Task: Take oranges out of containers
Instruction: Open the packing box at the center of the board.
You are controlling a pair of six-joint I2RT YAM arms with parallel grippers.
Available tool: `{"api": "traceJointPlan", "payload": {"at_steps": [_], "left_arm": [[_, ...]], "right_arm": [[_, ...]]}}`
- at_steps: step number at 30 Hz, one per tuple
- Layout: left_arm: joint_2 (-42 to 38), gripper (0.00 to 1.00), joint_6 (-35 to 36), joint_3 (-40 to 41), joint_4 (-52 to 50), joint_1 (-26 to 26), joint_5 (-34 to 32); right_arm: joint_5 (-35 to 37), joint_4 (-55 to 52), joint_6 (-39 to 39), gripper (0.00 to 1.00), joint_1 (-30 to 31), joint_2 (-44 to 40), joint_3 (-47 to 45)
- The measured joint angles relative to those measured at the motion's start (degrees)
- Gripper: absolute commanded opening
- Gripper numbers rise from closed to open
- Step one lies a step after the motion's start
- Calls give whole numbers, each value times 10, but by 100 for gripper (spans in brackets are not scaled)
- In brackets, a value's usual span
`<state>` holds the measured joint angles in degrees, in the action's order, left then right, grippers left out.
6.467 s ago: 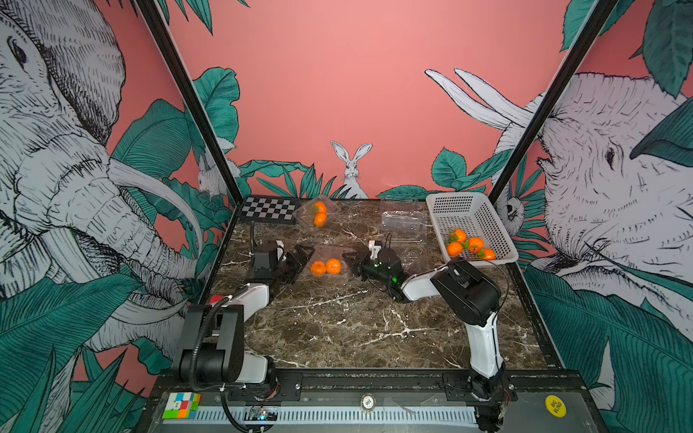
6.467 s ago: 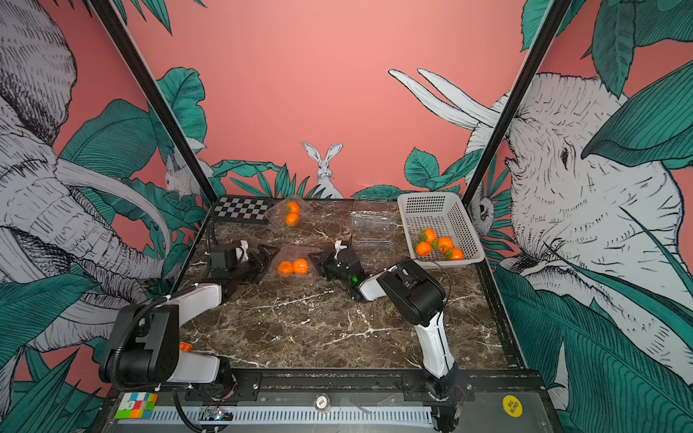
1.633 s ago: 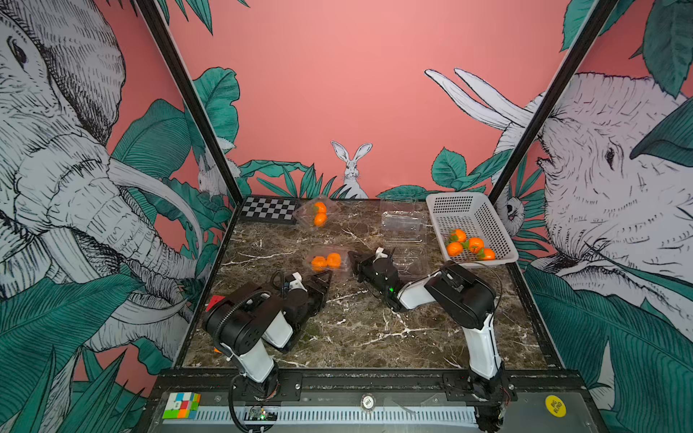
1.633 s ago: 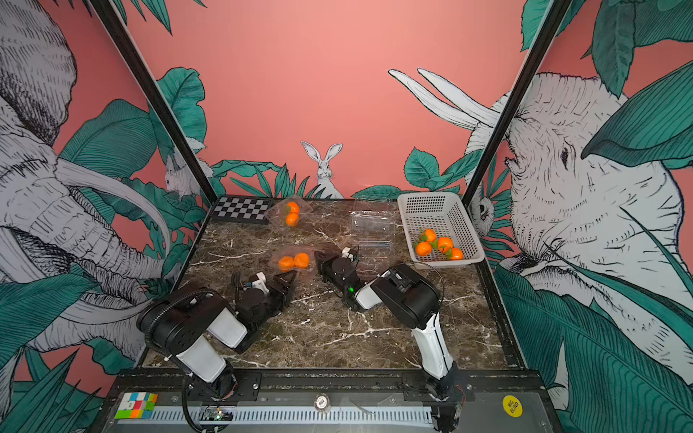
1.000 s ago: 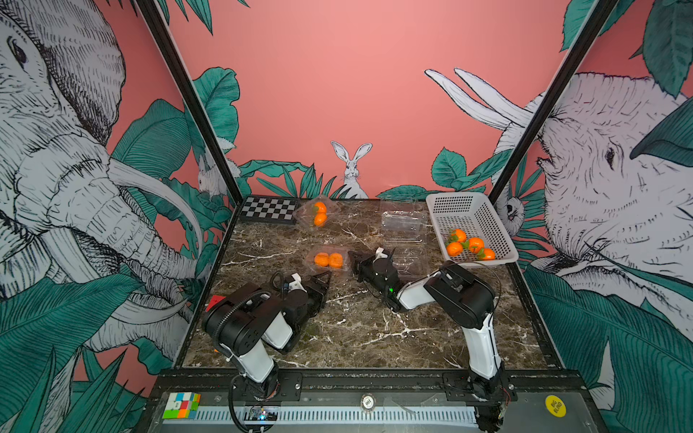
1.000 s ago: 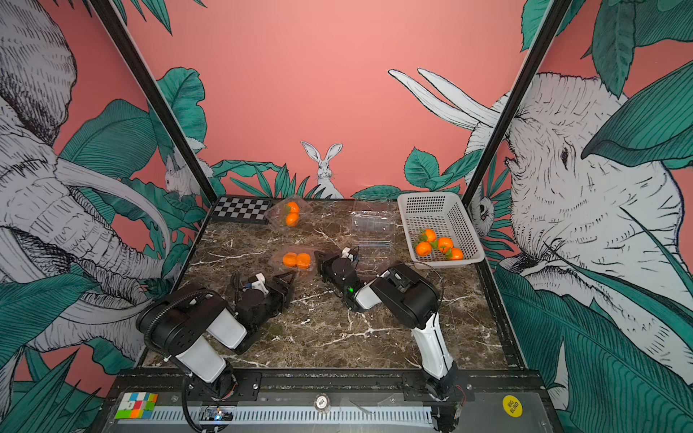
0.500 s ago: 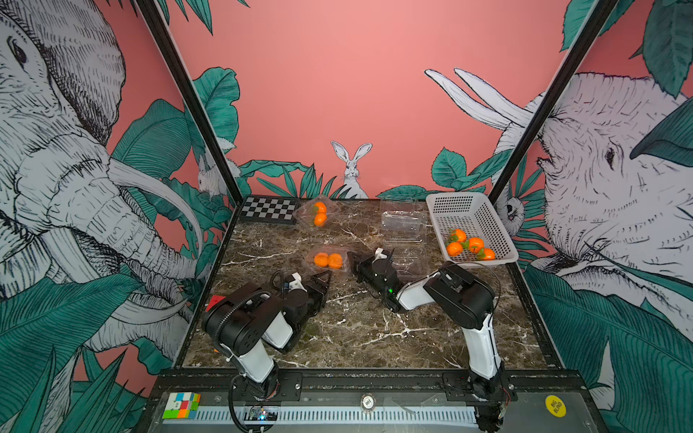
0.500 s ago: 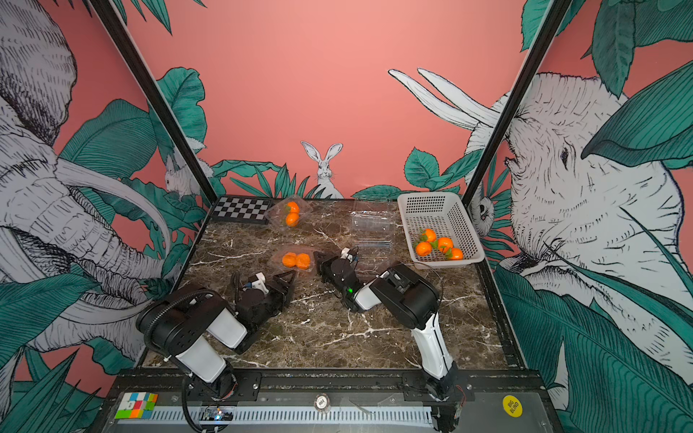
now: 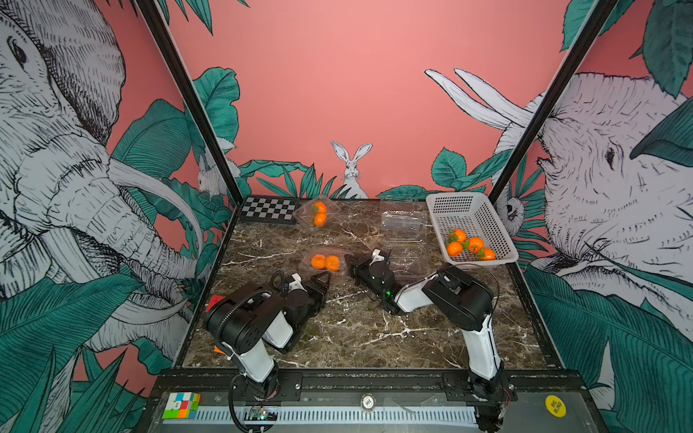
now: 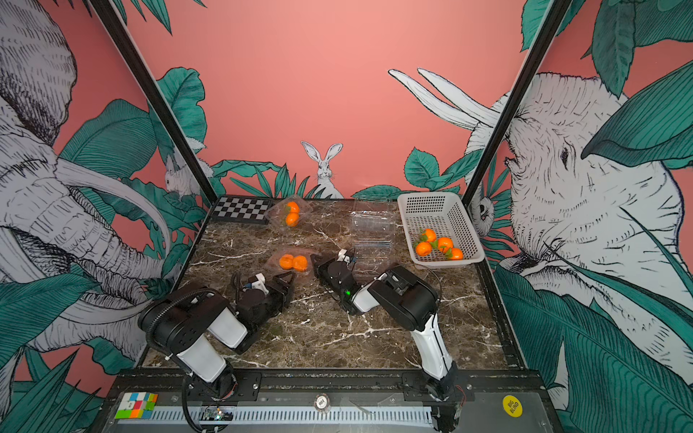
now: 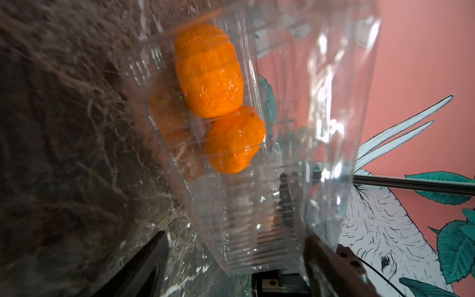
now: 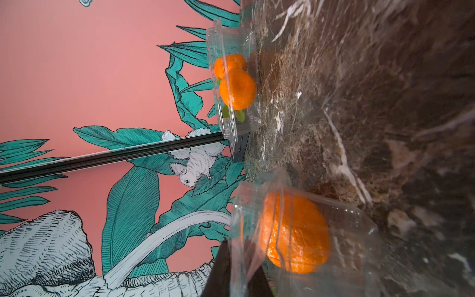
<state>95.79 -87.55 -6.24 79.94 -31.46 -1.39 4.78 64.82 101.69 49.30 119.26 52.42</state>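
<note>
Right end effector (image 9: pixel 349 258) clenched on middle container (image 9: pixel 305 262) edge, likely anchoring it; left end effector (image 9: pixel 323 278) released, straddling its near end.

Two small round fruits (image 9: pixel 318 261) by the black right gripper (image 9: pixel 349 258) are bright orange in a clear plastic box (image 9: pixel 305 260). The stone table (image 9: pixel 356 330) is brown with white veins.

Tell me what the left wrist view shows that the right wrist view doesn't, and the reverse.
Left wrist only: both near oranges inside the near container, its end between the open jaws of the left gripper. Right wrist only: the far container holding two leafy far oranges, beside the checkerboard. Shared: the near container on the marble table; the right gripper is shut on its edge.
</note>
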Motion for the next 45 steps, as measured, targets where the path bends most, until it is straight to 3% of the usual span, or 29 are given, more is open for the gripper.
{"api": "traceJointPlan", "payload": {"at_steps": [18,45], "left_arm": [[20,82,-1,5,6,0,-11],[65,82,-4,8,47,0,-33]], "right_arm": [[0,0,3,17,14,-1,-7],[-4,31,83,22,33,-1,2]]}}
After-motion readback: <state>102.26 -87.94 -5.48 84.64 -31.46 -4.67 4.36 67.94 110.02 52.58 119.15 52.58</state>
